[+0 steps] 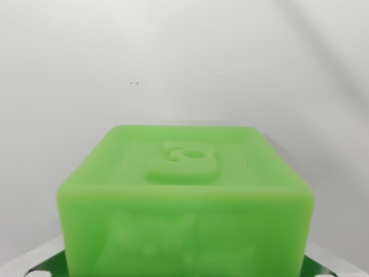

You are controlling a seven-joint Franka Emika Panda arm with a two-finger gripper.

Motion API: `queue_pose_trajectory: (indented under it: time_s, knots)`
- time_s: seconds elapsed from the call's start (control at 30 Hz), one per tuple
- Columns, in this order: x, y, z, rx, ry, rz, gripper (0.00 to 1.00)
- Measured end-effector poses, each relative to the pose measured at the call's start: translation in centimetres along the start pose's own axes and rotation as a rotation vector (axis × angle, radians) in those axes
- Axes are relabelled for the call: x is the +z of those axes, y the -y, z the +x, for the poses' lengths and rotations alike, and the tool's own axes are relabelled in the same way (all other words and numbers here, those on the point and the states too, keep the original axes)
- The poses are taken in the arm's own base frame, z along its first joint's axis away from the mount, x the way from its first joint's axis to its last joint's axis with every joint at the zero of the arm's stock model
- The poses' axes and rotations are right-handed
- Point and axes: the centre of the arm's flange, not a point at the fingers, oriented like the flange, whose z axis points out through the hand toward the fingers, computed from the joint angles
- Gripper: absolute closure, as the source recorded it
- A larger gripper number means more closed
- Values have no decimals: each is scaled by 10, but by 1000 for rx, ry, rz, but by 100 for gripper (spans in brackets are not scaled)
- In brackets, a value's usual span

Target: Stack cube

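While only the wrist view is on offer, it is almost filled by one bright green cube (184, 202), which sits low and central in the picture and runs off the bottom edge. Its top face carries one raised figure, rounded with a small hole in it, set near the middle of that face. The front face, turned toward the camera, shows faint raised relief as well, but it is too blurred to read.

Beside the cube, at the bottom corners of the picture, the tips of the gripper's two fingers (51, 265) peek out, one at the wrist view's left and one at the wrist view's right. The light green cube is held between them, though the contact line lies below the frame.

Behind everything is a plain white surface (184, 57), with two tiny dark specks above and left of the cube. Whether that white is counter or wall is unclear.

Of the hand only the fingertips show in this view, one on each side of the cube: it is open as wide as the cube, and has hold of it.
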Motion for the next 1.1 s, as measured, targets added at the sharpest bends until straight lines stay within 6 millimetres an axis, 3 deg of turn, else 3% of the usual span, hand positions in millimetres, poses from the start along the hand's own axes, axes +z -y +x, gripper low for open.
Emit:
queue_pose_trajectory:
  time_s: [0.63,1.1]
  knots:
    - [-40,0,0,1,-2,2,100]
    - [-80,-1,1,1,-6,3,100]
